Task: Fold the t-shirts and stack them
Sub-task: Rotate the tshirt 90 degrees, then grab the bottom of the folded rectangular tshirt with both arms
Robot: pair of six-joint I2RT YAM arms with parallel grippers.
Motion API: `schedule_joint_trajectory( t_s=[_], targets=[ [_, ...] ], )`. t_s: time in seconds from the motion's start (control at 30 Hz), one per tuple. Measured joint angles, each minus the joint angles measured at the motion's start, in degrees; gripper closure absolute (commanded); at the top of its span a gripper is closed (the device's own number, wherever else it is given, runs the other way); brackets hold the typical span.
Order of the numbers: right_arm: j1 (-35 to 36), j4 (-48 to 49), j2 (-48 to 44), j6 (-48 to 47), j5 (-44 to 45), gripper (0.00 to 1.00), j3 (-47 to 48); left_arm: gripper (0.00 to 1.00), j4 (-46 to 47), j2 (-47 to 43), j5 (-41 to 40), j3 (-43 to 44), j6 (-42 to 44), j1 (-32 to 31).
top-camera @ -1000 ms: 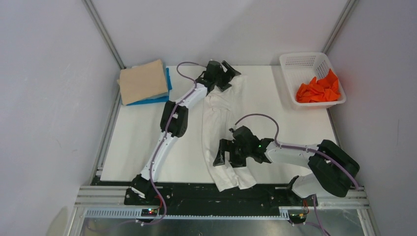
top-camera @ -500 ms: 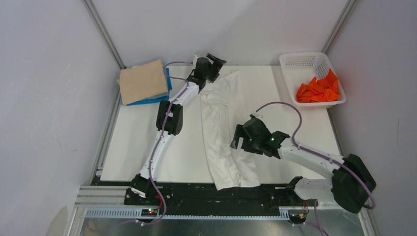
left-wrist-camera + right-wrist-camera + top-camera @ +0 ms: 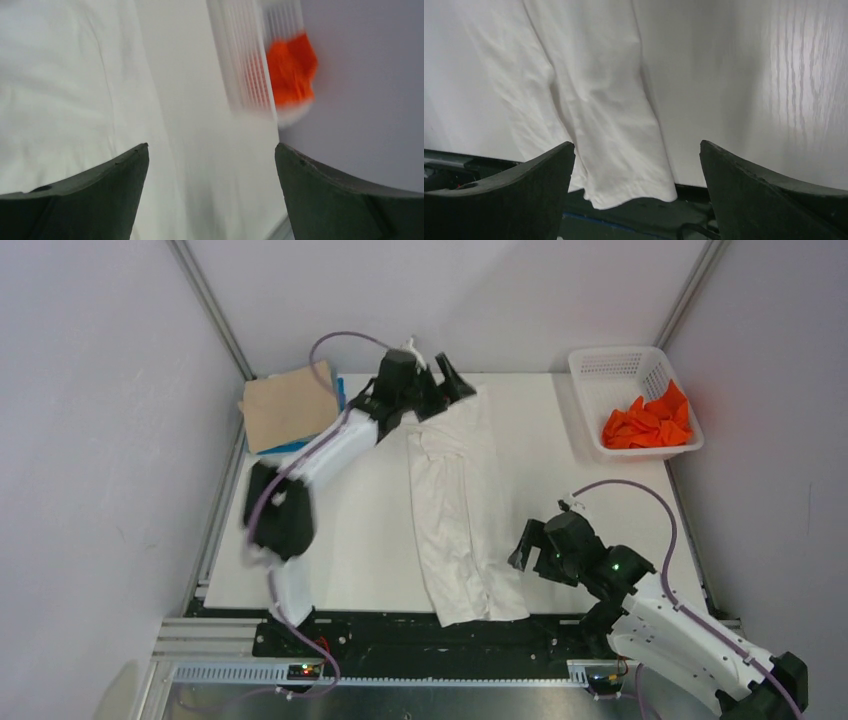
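- Grippers on both arms stood with jaws spread as wide as they go, and neither had hold of anything.
- At the far-left corner of the table point(image 3: 370, 530) lay a folded beige-tan t-shirt point(image 3: 285, 410), stacked on a bright blue t-shirt point(image 3: 275, 450) that showed only as a thin edge beneath it.
- Just right of that stack, the left gripper point(image 3: 445, 392) hung over the far end of the white t-shirt point(image 3: 460, 500); its fingertips were well clear of the cloth.
- That white t-shirt ran as a long, wrinkled strip from the far side to the near side, its hem drooping past the table's near edge.
- Beside the strip's near end, on its right, the right gripper point(image 3: 636, 143) hovered above cloth and bare tabletop.
- In the far-right corner sat a white lattice basket point(image 3: 600, 361) with an orange t-shirt point(image 3: 650, 422) crumpled inside.
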Motion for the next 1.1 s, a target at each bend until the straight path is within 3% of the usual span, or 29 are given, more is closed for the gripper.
schedule_joint_trajectory(
  t_s=[0.17, 0.27, 0.33, 0.47, 0.63, 0.9, 1.1],
  targets=[
    [-1.20, -4.79, -3.78, 0.22, -3.08, 0.07, -3.02, 0.00, 0.70, -39.71, -10.36, -34.93, 6.01, -14.86],
    [-1.40, -6.10, -4.87, 0.72, -5.68, 0.11, -4.37, 0.00, 1.03, -55.84, -16.63, -51.25, 5.84, -27.15],
    [-1.40, -6.58, -5.05, 0.98, -7.26, 0.13, -4.85, 0.00, -0.26, -60.33, -19.61, -59.54, 4.22, -32.72],
    [-1.44, -7.26, -5.18, 1.05, -10.54, 0.15, -5.42, 0.07, -6.32, -61.88, -24.61, -73.13, -2.12, -45.66],
    [-1.44, -6.75, -5.11, 1.53, -13.33, 0.17, -6.78, 0.20, -9.49, -60.83, -27.10, -74.88, -7.69, -55.41],
    [-1.36, -4.61, -4.74, 2.69, -15.98, 0.19, -9.11, 0.31, -7.89, -46.95, -28.61, -69.61, -12.55, -58.10],
    [-1.20, -3.34, -3.30, 2.71, -16.90, 0.21, -9.20, 0.45, -8.24, -40.74, -31.10, -66.69, -14.08, -58.05]
  ],
)
